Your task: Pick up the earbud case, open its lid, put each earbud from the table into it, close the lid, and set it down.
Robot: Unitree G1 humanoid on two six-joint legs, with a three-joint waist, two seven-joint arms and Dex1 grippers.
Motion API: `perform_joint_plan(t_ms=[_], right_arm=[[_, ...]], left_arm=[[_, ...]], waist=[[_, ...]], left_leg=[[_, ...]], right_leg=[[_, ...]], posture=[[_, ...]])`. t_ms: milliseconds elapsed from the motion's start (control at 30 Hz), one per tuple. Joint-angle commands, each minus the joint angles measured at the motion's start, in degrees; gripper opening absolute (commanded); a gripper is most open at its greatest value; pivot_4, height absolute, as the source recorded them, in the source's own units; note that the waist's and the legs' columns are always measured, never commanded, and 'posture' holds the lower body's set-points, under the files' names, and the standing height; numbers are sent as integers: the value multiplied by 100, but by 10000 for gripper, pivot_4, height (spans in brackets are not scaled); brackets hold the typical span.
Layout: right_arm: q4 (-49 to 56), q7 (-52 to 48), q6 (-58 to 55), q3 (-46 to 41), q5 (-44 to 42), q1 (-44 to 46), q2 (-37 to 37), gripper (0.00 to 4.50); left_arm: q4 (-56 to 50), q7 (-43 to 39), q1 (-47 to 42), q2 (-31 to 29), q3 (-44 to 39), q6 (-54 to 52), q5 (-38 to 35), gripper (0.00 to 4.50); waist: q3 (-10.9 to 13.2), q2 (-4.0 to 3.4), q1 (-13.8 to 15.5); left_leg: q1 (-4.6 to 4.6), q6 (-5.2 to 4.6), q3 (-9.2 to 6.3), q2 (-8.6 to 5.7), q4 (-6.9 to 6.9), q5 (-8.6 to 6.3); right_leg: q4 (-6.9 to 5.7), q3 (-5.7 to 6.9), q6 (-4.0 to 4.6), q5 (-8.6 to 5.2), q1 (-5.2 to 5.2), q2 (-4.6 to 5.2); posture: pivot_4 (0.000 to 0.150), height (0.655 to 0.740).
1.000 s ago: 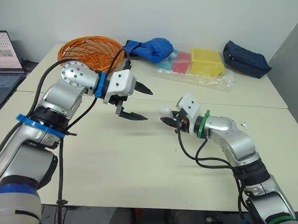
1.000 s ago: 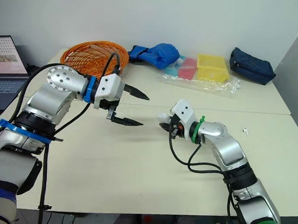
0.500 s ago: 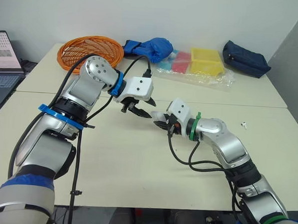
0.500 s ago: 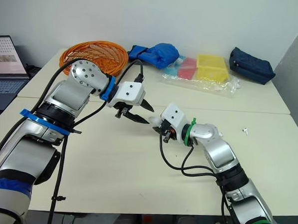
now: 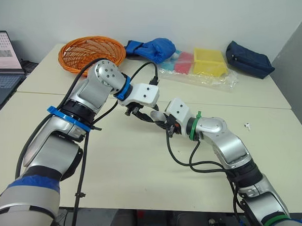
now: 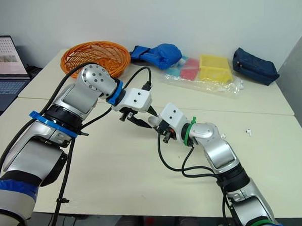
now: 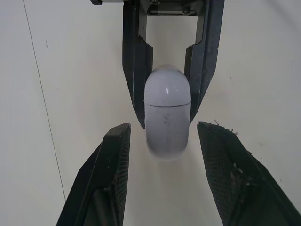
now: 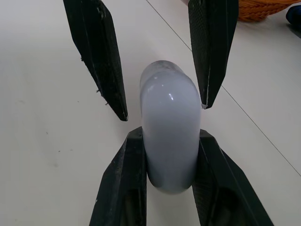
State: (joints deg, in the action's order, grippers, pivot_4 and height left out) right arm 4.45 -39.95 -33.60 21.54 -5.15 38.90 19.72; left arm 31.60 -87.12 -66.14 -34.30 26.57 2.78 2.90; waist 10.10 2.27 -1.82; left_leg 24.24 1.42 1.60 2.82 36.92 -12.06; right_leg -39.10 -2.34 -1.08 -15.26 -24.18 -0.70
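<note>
Bright, even light, soft shadows on the table [image 5: 138,163], small glare on the earbud case [image 8: 169,101].

How my cameras sit

My two head eyes look forward and down over the table [image 5: 128,165], sharing one scene. My wrist cameras look close along the left gripper [image 7: 163,126] and right gripper [image 8: 169,133], facing each other; both show the earbud case [image 7: 167,110]

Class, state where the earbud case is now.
The earbud case is near the middle of the table in the eye views, clamped in the right claw, with the open left claw straddling it.
</note>
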Motion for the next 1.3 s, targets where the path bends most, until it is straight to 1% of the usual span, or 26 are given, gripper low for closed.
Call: perform_joint_plan(t_ms=[33,133,267,367,433,900,967,1033,1167,1300], right_arm=[[216,-13,82,-56,76,169,-22,8625],[183,-15,80,-71,71,193,-41,8625],[236,-2,-10,-123,23,190,-111,8625],[225,-51,16,-76,89,191,-64,8625],[228,-59,15,-79,102,188,-50,8625],[178,-88,50,-66,172,150,-22,8625],[173,-86,50,-75,174,146,-19,8625],[163,-84,58,-88,174,150,-19,8625],[163,-86,49,-99,178,141,-34,8625],[188,-102,46,-93,185,127,-23,8625]], left_arm=[[-28,-27,-172,38,-189,29,22,23051],[-1,-12,-177,63,-206,25,53,23051],[-43,4,-166,84,-223,-73,53,23051],[-73,22,-171,102,-228,-120,56,17369],[-135,8,-160,107,-240,-178,38,11683],[-63,-48,-205,95,-244,-71,33,11401],[-83,-53,-197,101,-256,120,11,11401],[-71,-11,-203,128,-276,120,-1,18649],[67,130,-270,194,-303,156,100,30180],[15,66,-252,168,-304,137,102,30180]], waist=[[0,0,0],[0,0,-1],[0,0,-2],[0,0,0],[0,0,0],[0,0,0],[0,0,0],[0,0,0],[0,0,1],[0,0,-5]], left_leg=[[0,0,1,0,0,0],[0,0,1,0,0,0],[0,0,0,0,0,0],[0,0,0,0,0,0],[1,0,1,0,2,0],[1,0,-1,0,2,0],[1,0,0,0,2,0],[1,0,0,0,2,0],[1,0,-1,0,3,0],[0,0,0,0,2,0]], right_leg=[[0,-1,0,0,0,0],[0,-1,20,12,0,0],[0,0,20,12,0,0],[0,0,20,12,0,0],[0,0,21,12,0,0],[-1,1,21,13,0,0],[-1,0,22,13,0,0],[-1,0,22,13,0,0],[-1,1,22,13,0,0],[-2,0,22,13,0,0]], posture=[[1500,7400],[1500,7400],[1500,7400],[1500,7400],[1500,7400],[1500,7400],[1500,7400],[1500,7400],[1500,7400],[1500,7400]])
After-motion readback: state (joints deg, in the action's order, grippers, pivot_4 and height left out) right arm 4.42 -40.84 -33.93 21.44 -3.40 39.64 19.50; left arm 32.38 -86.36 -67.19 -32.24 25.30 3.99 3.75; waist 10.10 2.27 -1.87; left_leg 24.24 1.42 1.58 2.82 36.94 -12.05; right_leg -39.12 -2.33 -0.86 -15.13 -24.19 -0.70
